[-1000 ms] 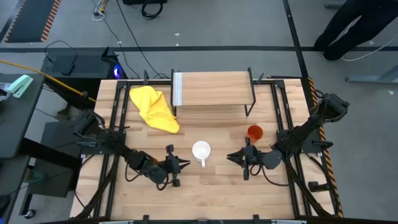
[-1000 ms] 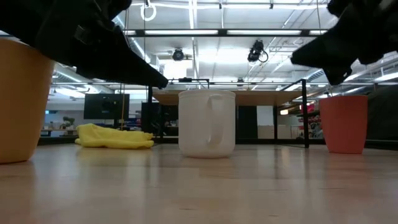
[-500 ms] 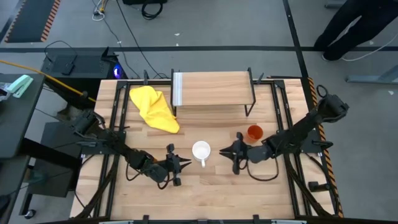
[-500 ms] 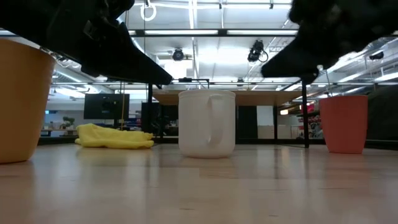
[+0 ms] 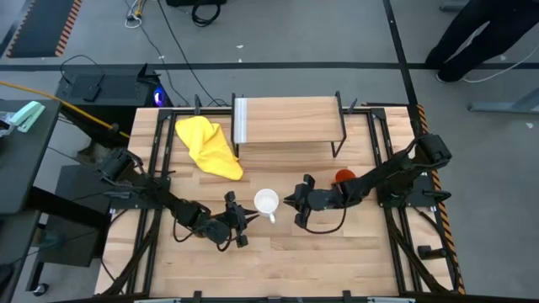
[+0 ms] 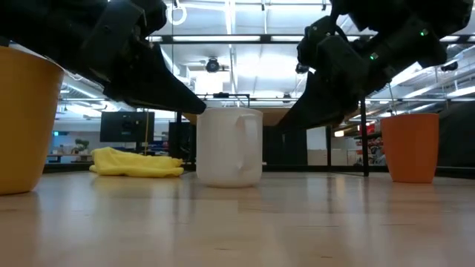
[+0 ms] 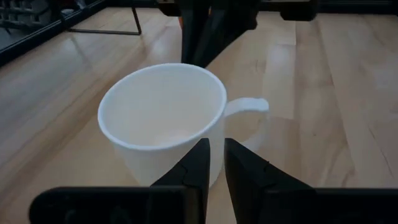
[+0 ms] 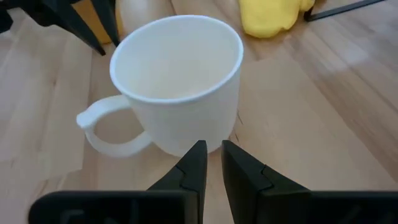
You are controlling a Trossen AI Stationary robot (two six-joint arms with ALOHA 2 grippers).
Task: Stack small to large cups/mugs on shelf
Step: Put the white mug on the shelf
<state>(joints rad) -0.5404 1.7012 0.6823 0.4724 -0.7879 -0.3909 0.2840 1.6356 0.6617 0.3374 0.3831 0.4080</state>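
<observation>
Your left gripper (image 5: 237, 220) sits low over the desk (image 5: 278, 261) just beside the white mug (image 5: 267, 202), on its near-left side. Its fingers (image 7: 198, 163) show only a narrow gap between them and hold nothing; the tips are right up at the mug's wall, though whether they touch it you can't tell from here. Your right gripper (image 5: 296, 204) is on the opposite side of the same mug, fingers (image 8: 194, 163) also a narrow slit apart, empty, tips just short of the mug's upper wall.

The mug stands upright on the desk, mouth up, long axis vertical, in the middle of the desk between the two grippers. Its handle (image 5: 274, 218) points toward the front edge of the desk, away from the shelf (image 5: 290, 120). In the low view the handle shows on the mug's right side (image 6: 245, 148).

The orange-red cup (image 5: 344, 177) stands upright behind your right arm, to the right of the mug and the shelf's right leg. The yellow-orange cup (image 6: 22, 122) is upright at the left edge of the low view, close to the camera. The shelf sits at the back of the desk with its white strip (image 5: 240, 120) at the left end and nothing on top. A yellow cloth (image 5: 208, 147) lies crumpled on the desk just left of the shelf.

No labels or writing can be read on the mug or cups.
</observation>
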